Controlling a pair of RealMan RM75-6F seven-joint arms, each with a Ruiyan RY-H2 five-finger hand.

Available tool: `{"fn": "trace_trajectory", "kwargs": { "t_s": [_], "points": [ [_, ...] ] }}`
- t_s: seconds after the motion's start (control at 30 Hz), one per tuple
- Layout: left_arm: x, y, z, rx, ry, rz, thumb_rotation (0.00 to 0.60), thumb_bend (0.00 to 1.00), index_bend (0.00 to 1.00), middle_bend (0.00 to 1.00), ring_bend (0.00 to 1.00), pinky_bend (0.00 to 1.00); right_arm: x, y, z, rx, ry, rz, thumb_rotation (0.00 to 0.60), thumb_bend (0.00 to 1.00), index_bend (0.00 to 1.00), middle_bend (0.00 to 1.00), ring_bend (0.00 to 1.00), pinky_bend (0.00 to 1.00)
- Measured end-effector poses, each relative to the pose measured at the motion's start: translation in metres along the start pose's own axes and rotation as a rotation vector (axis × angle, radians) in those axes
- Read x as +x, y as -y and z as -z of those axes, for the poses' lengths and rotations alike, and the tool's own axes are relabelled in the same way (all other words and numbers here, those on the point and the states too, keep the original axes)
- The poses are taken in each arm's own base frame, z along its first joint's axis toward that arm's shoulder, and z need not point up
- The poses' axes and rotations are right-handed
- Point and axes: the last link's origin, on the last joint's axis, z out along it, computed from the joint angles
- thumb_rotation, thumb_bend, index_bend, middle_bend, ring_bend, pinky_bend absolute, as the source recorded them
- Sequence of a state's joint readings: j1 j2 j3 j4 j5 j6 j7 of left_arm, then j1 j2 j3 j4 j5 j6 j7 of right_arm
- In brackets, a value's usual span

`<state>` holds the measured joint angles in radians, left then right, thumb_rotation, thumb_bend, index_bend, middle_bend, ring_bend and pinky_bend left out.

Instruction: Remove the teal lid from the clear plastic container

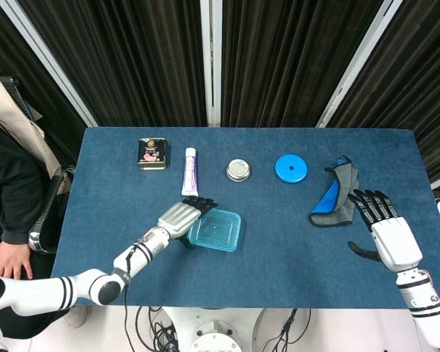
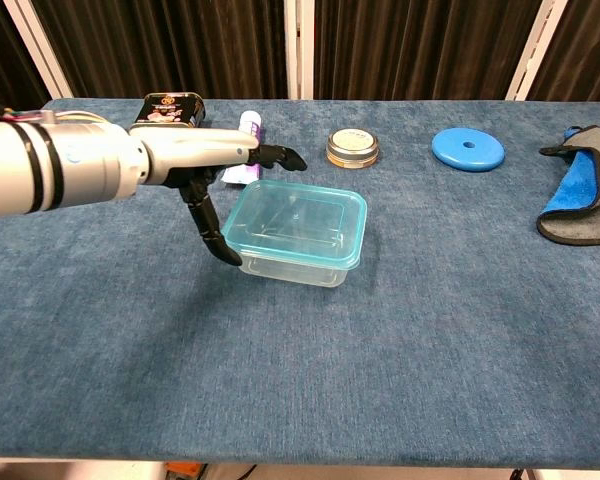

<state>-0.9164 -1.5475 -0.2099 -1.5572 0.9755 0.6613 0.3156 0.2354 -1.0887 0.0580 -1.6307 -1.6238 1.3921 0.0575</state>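
Note:
A clear plastic container (image 2: 285,262) with its teal lid (image 1: 214,229) (image 2: 294,222) on sits mid-table. My left hand (image 1: 182,216) (image 2: 215,160) is open at the container's left edge. Its fingers (image 2: 276,155) stretch out flat above the lid's far left corner, and its thumb (image 2: 212,229) points down beside the container's left wall. Whether it touches the container I cannot tell. My right hand (image 1: 386,224) hovers open over the table's right side, far from the container, and the chest view does not show it.
Along the back stand a dark tin (image 1: 152,153), a white and purple tube (image 1: 190,171), a small round tin (image 1: 238,170) and a blue disc (image 1: 290,168). A grey and blue cloth (image 1: 335,195) lies just left of my right hand.

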Motion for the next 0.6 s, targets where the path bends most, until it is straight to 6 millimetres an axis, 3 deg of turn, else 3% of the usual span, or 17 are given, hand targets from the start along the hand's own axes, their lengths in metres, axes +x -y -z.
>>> {"fn": "trace_trajectory", "kwargs": {
  "t_s": [0.13, 0.27, 0.43, 0.6],
  "points": [
    [-0.001, -0.002, -0.005, 0.013, 0.023, 0.034, 0.6, 0.0, 0.1, 0.06, 0.01, 0.11, -0.005, 0.008, -0.006, 0.045, 0.021, -0.007, 0.6, 0.09, 0.0, 0.06, 0.0, 0.0],
    [-0.003, -0.005, -0.01, 0.02, 0.019, 0.064, 0.6, 0.0, 0.22, 0.18, 0.11, 0.17, -0.012, 0.023, -0.016, 0.123, 0.045, -0.022, 0.6, 0.09, 0.0, 0.06, 0.0, 0.0],
    [-0.007, -0.01, -0.013, 0.022, 0.001, 0.09, 0.6, 0.0, 0.31, 0.27, 0.18, 0.22, -0.024, 0.05, -0.035, 0.242, 0.074, -0.05, 0.6, 0.09, 0.0, 0.04, 0.0, 0.0],
    [-0.01, -0.016, -0.015, 0.014, -0.012, 0.107, 0.6, 0.0, 0.34, 0.29, 0.2, 0.24, -0.042, 0.085, -0.058, 0.358, 0.111, -0.071, 0.6, 0.09, 0.0, 0.0, 0.0, 0.0]
  ]
}}
